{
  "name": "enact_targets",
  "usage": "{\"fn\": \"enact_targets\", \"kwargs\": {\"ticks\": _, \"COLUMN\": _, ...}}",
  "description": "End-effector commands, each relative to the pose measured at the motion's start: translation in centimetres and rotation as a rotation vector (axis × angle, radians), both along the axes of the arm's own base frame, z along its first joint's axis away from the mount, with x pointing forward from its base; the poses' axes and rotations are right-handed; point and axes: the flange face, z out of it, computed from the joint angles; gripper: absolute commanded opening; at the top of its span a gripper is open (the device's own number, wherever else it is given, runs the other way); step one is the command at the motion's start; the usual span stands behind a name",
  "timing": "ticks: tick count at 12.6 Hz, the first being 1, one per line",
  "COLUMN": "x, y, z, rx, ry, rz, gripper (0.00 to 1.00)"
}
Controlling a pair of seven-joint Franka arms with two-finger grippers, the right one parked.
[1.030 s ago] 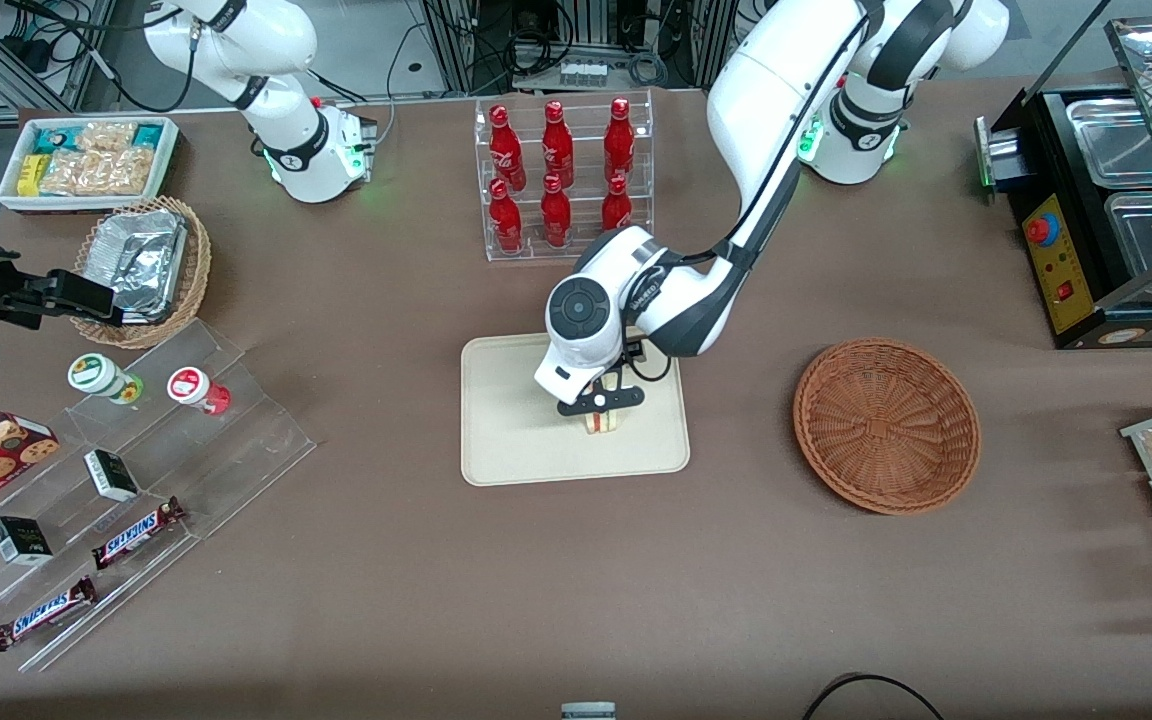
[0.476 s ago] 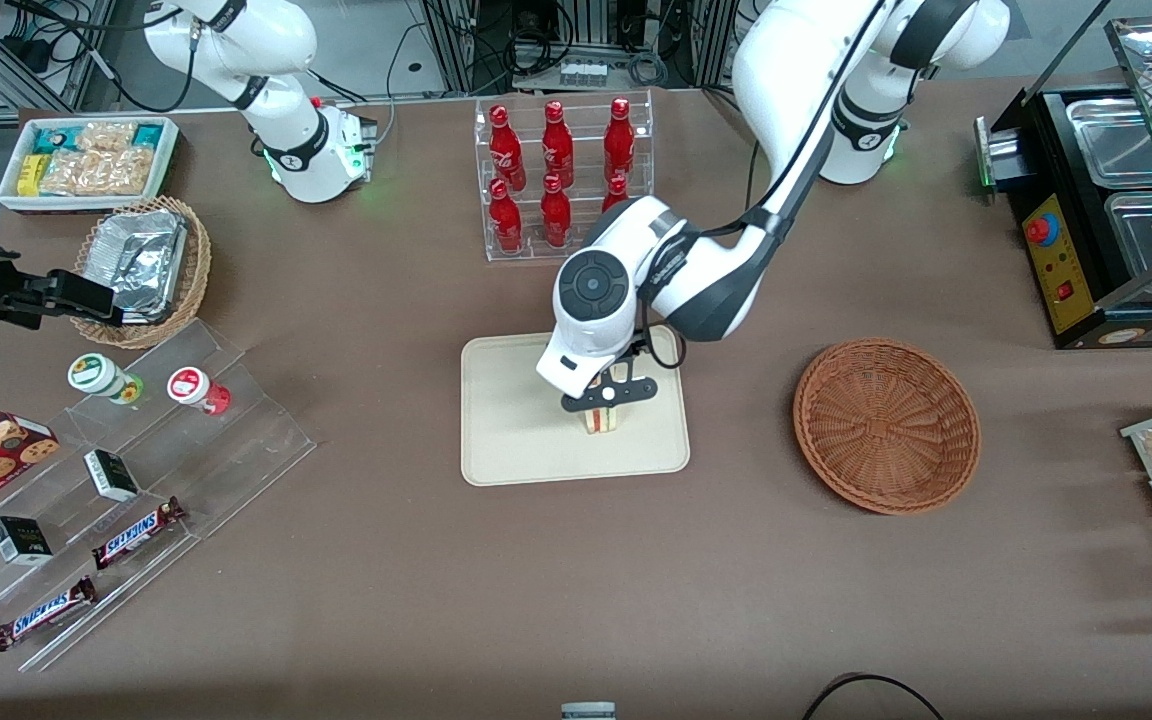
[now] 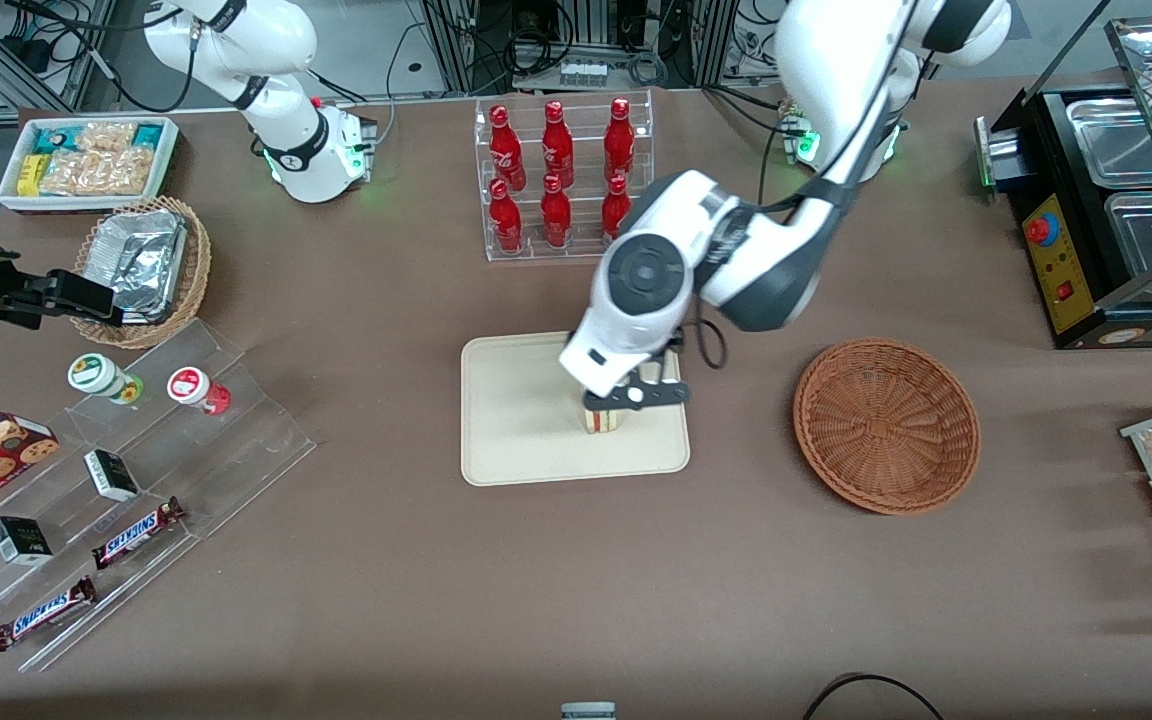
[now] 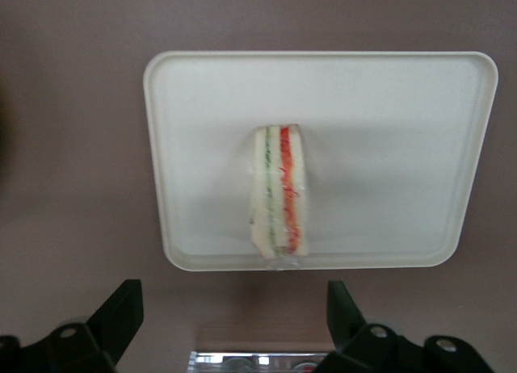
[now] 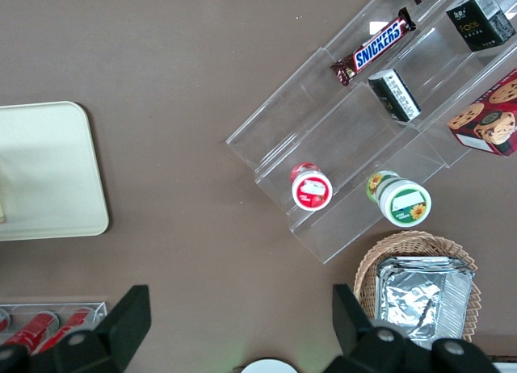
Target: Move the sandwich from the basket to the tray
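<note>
White arm [image 3: 736, 250], dark grey joints, blk gripper [image 3: 633, 397]

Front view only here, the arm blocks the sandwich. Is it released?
Observer: Yes. In the left wrist view the gripper is open with nothing between its fingers, and it hangs above the sandwich without touching it.
Operator: Which way up is it?
Observer: The cut side faces the wrist camera, so the green and red filling stripes are both visible.
Operator: Is it fully inside the tray?
Observer: Mostly. One end sits right at the rim of the tray. I cannot tell whether that end rests on the rim or just inside it.
</note>
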Motion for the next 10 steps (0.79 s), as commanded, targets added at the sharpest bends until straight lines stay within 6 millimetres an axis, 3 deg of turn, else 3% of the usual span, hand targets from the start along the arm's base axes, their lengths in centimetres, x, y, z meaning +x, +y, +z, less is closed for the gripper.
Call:
{"fn": "enact_targets", "kwargs": {"ticks": 1, "x": 1.5, "y": 4.7, "z": 3.2, "rx": -0.028, "ry": 0.014, "rz": -0.101, "gripper": 1.0}}
{"fn": "enact_targets", "kwargs": {"ticks": 3, "x": 3.3, "y": 9.7, "z": 4.6, "rx": -0.025, "ry": 0.038, "rz": -0.143, "gripper": 1.0}}
{"fn": "enact_targets", "kwargs": {"ticks": 5, "x": 3.9, "y": 13.6, "z": 6.0, "rx": 0.048, "ry": 0.015, "rz": -0.206, "gripper": 1.0}}
{"fn": "enact_targets", "kwargs": {"ticks": 9, "x": 5.6, "y": 25.6, "z": 9.9, "rx": 0.027, "ry": -0.009, "rz": -0.193, "gripper": 1.0}}
{"fn": "enact_targets", "kwargs": {"ticks": 10, "x": 5.5, "y": 27.7, "z": 10.2, "rx": 0.031, "ry": 0.013, "rz": -0.169, "gripper": 1.0}}
